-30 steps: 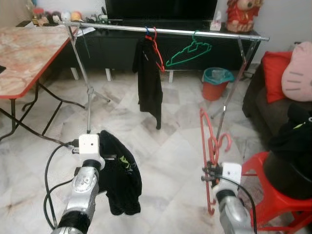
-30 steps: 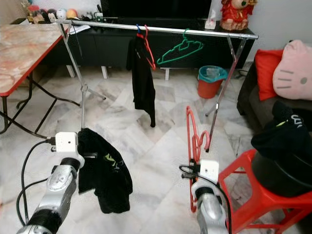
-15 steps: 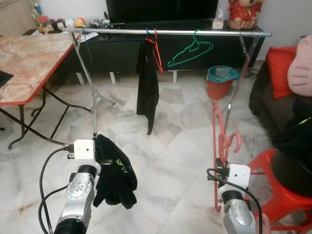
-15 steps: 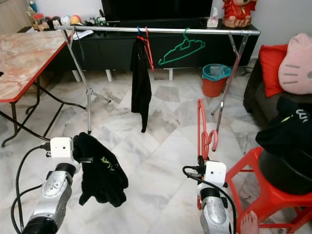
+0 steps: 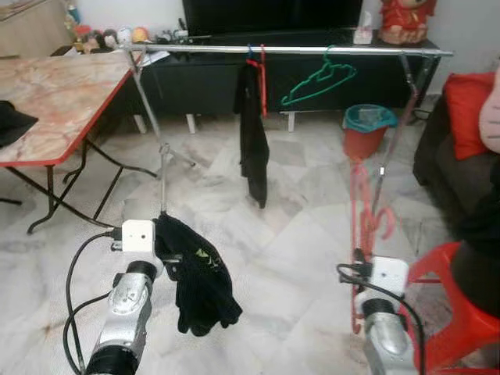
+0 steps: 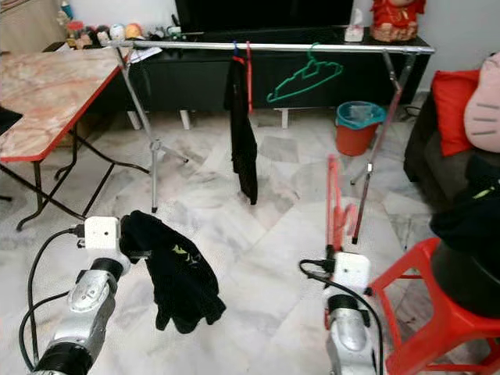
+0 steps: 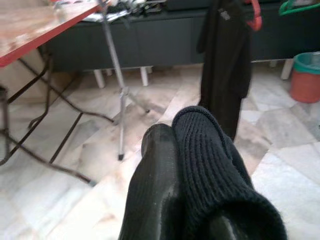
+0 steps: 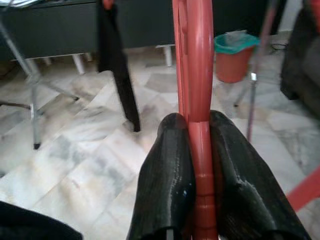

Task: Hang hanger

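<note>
My right gripper (image 8: 195,135) is shut on a red plastic hanger (image 5: 363,215), held upright at the lower right. A black knitted garment (image 6: 178,269) droops from my left gripper (image 7: 172,145), which is shut on it at the lower left. Across the room runs a silver clothes rail (image 5: 312,50). On it hang a black garment (image 5: 253,133) on a red hanger and a bare green hanger (image 5: 322,80). The rail stands well ahead of both grippers.
A marble-topped red-edged folding table (image 5: 47,101) stands at the left. A red stool (image 6: 426,312) and a dark sofa with a red cushion (image 5: 469,109) are at the right. An orange bin (image 5: 366,133) sits behind the rail by the black TV cabinet (image 5: 211,78).
The whole view has shifted right, so the camera has turned slightly left. The black garment hangs about as low as before under the left gripper. Both grips are unchanged.
</note>
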Controlling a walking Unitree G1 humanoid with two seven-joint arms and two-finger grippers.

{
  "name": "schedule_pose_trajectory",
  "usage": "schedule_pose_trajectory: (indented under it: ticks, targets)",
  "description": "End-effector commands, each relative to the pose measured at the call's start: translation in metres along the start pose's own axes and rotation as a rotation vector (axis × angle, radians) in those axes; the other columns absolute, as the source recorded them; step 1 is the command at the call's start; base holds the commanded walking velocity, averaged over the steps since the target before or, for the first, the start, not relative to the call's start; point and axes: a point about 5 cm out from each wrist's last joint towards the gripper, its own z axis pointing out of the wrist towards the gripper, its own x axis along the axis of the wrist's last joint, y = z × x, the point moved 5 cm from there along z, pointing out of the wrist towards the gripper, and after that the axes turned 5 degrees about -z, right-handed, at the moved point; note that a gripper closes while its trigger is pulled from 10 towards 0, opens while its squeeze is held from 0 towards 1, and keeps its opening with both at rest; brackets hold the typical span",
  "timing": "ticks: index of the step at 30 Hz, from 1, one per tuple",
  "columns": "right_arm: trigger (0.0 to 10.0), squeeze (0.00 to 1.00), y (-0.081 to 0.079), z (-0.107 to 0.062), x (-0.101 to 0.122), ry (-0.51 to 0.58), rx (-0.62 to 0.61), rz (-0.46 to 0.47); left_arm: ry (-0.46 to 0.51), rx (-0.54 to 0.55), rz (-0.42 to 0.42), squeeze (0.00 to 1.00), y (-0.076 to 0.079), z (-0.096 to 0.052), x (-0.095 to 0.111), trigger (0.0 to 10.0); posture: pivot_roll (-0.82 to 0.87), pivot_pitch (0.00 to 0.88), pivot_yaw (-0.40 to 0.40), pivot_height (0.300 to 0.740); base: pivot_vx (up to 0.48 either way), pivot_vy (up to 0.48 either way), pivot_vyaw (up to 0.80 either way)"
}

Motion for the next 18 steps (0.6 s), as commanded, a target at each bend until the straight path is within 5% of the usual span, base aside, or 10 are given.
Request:
schedule_pose_trajectory:
  ticks: [1, 12, 18]
  targets:
    - [10.0, 0.0, 0.001, 0.0, 0.0, 0.007, -0.001, -0.003, 0.023, 0.011, 0.023, 0.0, -0.006, -0.001, 0.006, 10.0, 0.02, 0.0, 0.038, 0.74, 0.0, 0.334, 0.0]
    - [10.0, 0.0, 0.025, -0.001, 0.0, 0.007, -0.031, -0.047, 0.001, -0.001, 0.012, 0.0, 0.007, -0.006, -0.004, 10.0, 0.0, 0.0, 0.023, 0.74, 0.0, 0.326, 0.0]
    - [10.0, 0.0, 0.031, -0.004, 0.002, 0.017, -0.014, -0.081, 0.001, 0.011, 0.013, 0.0, 0.004, -0.009, -0.005, 10.0, 0.0, 0.0, 0.012, 0.74, 0.0, 0.0, 0.0]
